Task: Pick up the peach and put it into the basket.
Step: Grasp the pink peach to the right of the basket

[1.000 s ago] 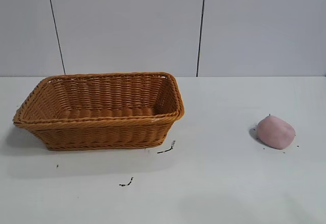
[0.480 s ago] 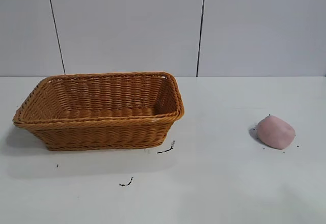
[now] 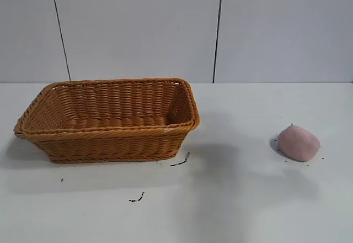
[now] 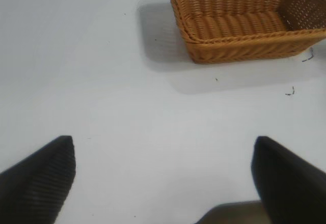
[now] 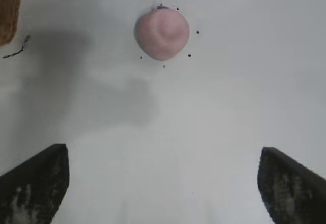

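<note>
The dusty-pink peach [image 3: 298, 143] lies on the white table at the right; in the right wrist view the peach [image 5: 162, 33] sits well ahead of my right gripper [image 5: 163, 178], which is open wide and empty above bare table. The orange-brown wicker basket [image 3: 110, 135] stands at the left and is empty. In the left wrist view the basket [image 4: 244, 48] is far ahead of my left gripper [image 4: 163, 168], which is open and empty. Neither arm shows in the exterior view.
Small dark specks and scraps lie on the table near the basket's front corner [image 3: 180, 161] and in front of it [image 3: 137, 198]. A grey panelled wall stands behind the table.
A faint shadow has spread over the table between the basket and the peach and below them. The peach and the basket have not moved.
</note>
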